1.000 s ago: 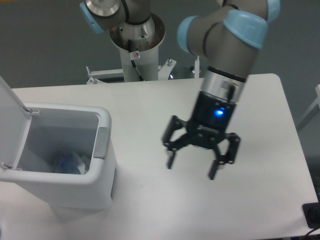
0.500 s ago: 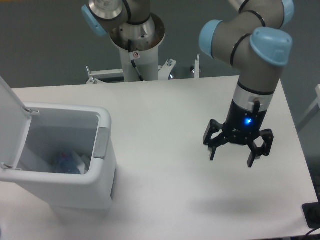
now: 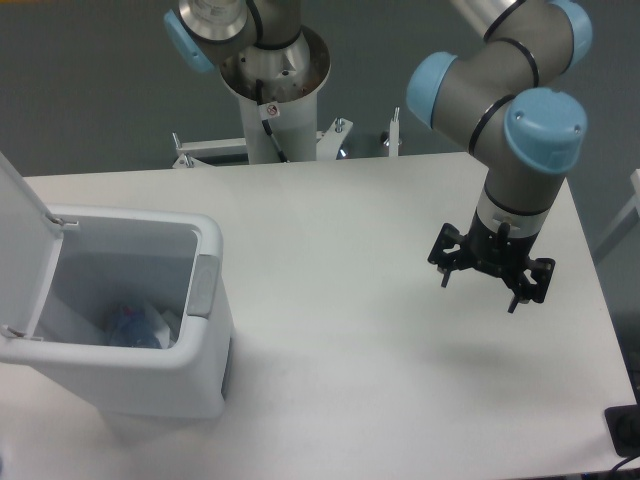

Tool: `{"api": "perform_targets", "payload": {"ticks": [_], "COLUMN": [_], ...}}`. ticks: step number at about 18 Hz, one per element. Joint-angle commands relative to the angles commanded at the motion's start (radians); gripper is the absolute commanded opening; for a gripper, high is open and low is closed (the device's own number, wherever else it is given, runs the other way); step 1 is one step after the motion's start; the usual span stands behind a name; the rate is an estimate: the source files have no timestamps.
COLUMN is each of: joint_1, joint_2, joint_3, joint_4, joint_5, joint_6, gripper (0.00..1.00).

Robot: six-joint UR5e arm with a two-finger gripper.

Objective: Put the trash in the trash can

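The white trash can [image 3: 205, 375] stands at the left front of the table with its lid [image 3: 18, 215] swung open to the left. Inside it lie the crushed clear bottle [image 3: 127, 325] with its blue cap and something white beside it, perhaps the wrapper [image 3: 160, 322]. My gripper [image 3: 480, 290] hangs open and empty above the right side of the table, far to the right of the can. Its fingers [image 3: 446, 277] point down.
The arm's base column [image 3: 272, 95] stands behind the table's far edge. The table's right edge [image 3: 600, 300] is close to the gripper. A dark object [image 3: 625, 430] sits off the front right corner.
The gripper has moved right, away from the can, and now sits over the right side of the table. It stays open and empty. The can and its contents have not moved.
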Motion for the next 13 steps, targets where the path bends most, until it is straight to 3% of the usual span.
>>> {"api": "perform_targets", "payload": {"ticks": [4, 6, 13], "joint_1": [0.069, 0.068, 0.057], "joint_2": [0.005, 0.002, -0.006], "joint_3": [-0.042, -0.048, -0.043], "joint_4": [0.017, 0.017, 0.023], "joint_5": [0.003, 0.011, 0.038], "joint_6": [0.231, 0.307, 0.304], "gripper": [1.0, 1.0, 1.0]}}
